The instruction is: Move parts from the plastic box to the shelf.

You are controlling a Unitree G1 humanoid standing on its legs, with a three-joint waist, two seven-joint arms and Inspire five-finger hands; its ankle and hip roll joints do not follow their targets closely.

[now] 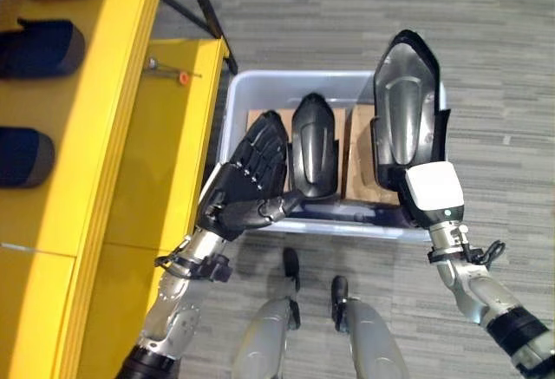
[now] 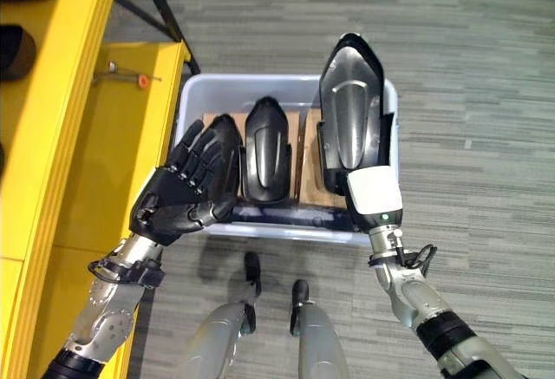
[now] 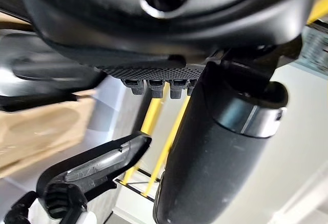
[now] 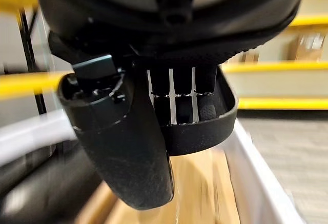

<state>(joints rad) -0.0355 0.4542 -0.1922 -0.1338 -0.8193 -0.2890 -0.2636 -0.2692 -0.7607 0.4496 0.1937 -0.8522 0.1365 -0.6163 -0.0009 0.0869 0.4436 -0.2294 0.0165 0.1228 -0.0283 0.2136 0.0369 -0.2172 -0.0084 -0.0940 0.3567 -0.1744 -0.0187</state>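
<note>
A pale plastic box [image 1: 245, 81] stands on the floor beside the yellow shelf [image 1: 95, 136]. My right hand [image 1: 431, 190], its back under a white cover, is shut on the lower end of a long black part [image 1: 408, 101] and holds it upright above the box's right side. In the right wrist view the thumb [image 4: 123, 147] and fingers curl round that part's edge [image 4: 218, 119]. A second black part [image 1: 314, 145] stands in the box's middle. My left hand [image 1: 243, 188] is open, fingers straight, over the box's left side and holds nothing.
Cardboard dividers [image 1: 360, 171] line the box. Several dark parts [image 1: 39, 47] lie on the shelf's upper level at far left. A lower yellow shelf board [image 1: 186, 93] carries a small orange-tipped item [image 1: 182, 77]. Grey carpet [image 1: 503, 93] surrounds the box.
</note>
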